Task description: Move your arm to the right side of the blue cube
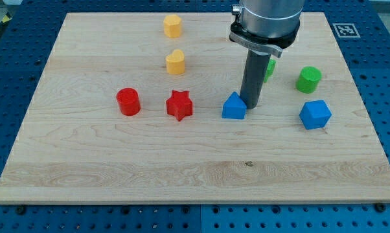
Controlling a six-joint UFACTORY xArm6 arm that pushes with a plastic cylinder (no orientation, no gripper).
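Two blue blocks lie on the wooden counter [85, 168], and the task turns on which one counts as the cube. In the single camera view, the blue cube [315, 114] sits toward the view's right, below a green cylinder [308, 79]. A second blue block, a house-like wedge [234, 107], lies nearer the centre. My tip [250, 105] stands just beside that wedge, on its right edge and apparently touching it.

From my tip, the blue cube lies to the view's right and a little lower, well apart, with bare wood between. To reach its right side I judge the tool must travel right and pass around the cube, above or below it, rather than straight into its left face, which would shove it toward the counter's edge.

As for the tool's state, it is a plain rod with nothing to spread or press together; it holds nothing.

Elsewhere sit a red cylinder [127, 101], a red star [179, 104], two yellow blocks [172, 25] [175, 62], and another green block [270, 67] partly hidden behind the rod.
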